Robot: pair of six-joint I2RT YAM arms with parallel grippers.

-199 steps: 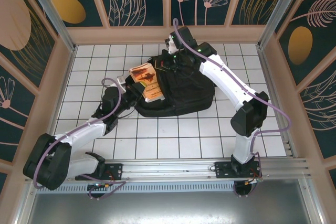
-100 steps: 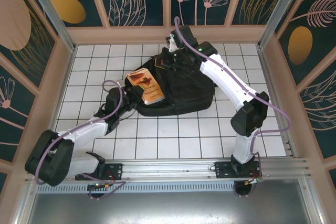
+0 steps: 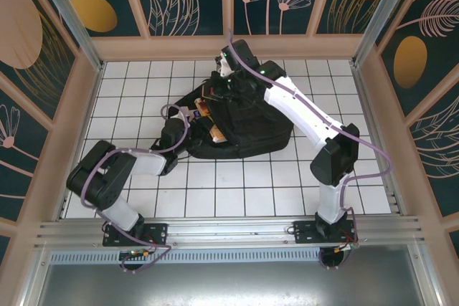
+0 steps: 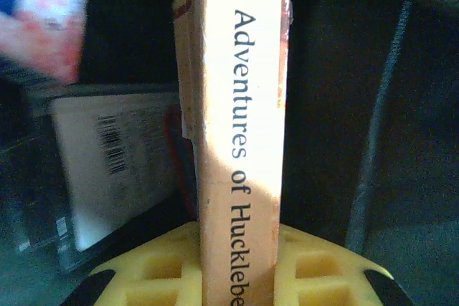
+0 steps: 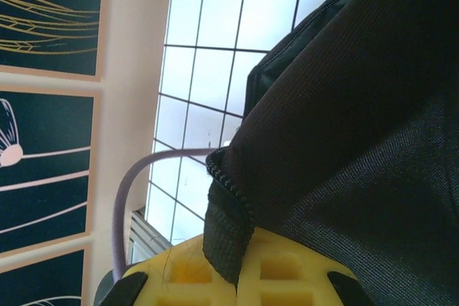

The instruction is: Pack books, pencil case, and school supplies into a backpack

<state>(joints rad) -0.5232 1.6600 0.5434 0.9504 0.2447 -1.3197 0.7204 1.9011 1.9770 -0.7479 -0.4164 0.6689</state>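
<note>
Top external view, starting at your left: the left pincer (image 3: 193,115) is pinched on a thin orange paperback book (image 3: 205,110). The book reaches out past the fingertips into the mouth of the large black soft fabric backpack (image 3: 254,130), which lies on the white tiled table (image 3: 237,191).

On the left wrist camera you see the left pincer (image 4: 240,274) clamped on that book (image 4: 240,105). Its cream spine stands upright between the yellow pads (image 4: 183,249), and the lettering reads "Adventures of Huckle", cut off at the bottom edge. Beyond the fingertips and to their left, a white cover with a barcode (image 4: 107,163) lies in the dark interior. Further up and left is a blurred pink-white card with a blue patch (image 4: 43,23). To the right of the fingertips there is only black backpack fabric (image 4: 401,141).

Moving right in the overhead picture, the right pincer (image 3: 219,91) sits at the far rim of the backpack's opening, just beyond the book.

On the right wrist camera, the right pincer (image 5: 233,274) is pressed together on a strip of the backpack's (image 5: 344,105) zipped edge, and the fabric rises away from its fingertips. To the left of the fingers you see a purple cable (image 5: 125,206) and the table (image 5: 208,55).
</note>
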